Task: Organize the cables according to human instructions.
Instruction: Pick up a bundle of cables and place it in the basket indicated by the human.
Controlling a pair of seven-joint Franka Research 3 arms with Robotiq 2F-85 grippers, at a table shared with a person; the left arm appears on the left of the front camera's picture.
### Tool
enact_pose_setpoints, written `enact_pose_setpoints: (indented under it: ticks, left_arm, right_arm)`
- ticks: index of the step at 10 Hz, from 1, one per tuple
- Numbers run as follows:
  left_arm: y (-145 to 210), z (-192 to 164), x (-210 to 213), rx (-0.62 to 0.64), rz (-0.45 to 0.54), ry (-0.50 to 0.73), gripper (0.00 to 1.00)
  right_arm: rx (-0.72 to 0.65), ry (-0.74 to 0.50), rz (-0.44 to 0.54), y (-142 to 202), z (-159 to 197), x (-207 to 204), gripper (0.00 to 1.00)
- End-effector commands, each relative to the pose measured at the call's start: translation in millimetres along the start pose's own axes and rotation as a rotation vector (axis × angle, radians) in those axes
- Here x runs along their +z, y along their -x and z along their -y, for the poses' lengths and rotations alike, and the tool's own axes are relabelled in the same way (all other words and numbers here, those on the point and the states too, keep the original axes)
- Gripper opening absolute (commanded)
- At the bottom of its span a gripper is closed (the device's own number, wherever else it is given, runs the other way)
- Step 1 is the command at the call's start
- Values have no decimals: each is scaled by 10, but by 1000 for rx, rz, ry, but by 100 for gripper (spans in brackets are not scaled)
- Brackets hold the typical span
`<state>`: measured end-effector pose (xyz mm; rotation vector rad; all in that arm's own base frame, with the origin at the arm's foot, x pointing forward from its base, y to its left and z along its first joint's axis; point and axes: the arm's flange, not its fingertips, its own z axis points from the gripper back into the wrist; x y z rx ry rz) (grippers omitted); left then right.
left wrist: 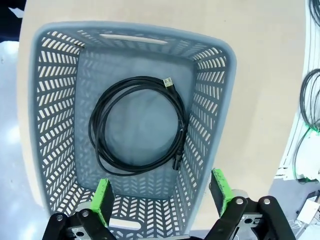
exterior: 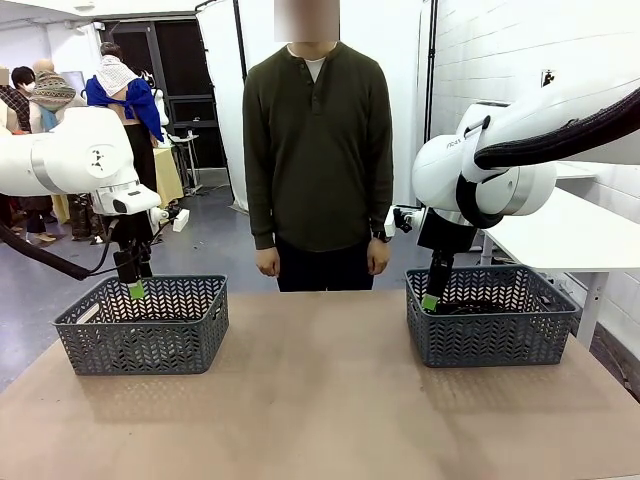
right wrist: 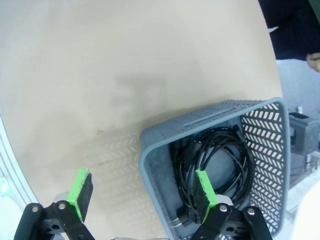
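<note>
Matte tan tabletop (exterior: 320, 390) carries two grey lattice-walled plastic baskets. Left basket (left wrist: 50, 115) holds one round black coiled cable (left wrist: 137, 122) flat on its floor; the left gripper (left wrist: 162, 195) hangs above its rim, jaws wide, empty. Right basket (right wrist: 265, 150) holds tangled black cables (right wrist: 220, 160); the right gripper (right wrist: 142, 192) straddles its wall, jaws wide. Beyond the tabletop stands the human (exterior: 318, 160).

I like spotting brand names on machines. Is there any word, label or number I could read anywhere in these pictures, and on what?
None can be read.
Small dark lettering on the right arm: too small and blurred to read.
Round mark on the left arm: a symbol, no legible text.
Baskets, cables and table: no print.
</note>
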<state>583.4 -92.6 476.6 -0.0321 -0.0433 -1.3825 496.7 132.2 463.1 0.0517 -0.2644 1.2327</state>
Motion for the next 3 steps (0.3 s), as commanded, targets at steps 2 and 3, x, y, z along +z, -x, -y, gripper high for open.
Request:
enact_pose_setpoints:
  ticks: [2, 3]
  left_arm:
    - [-9, -18, 18, -27, -15, -26, 100]
    - [-9, -18, 18, -27, -15, -26, 100]
  right_arm:
    - [0, 0, -10, -8, 18, 0, 100]
    - [0, 0, -10, -8, 18, 0, 100]
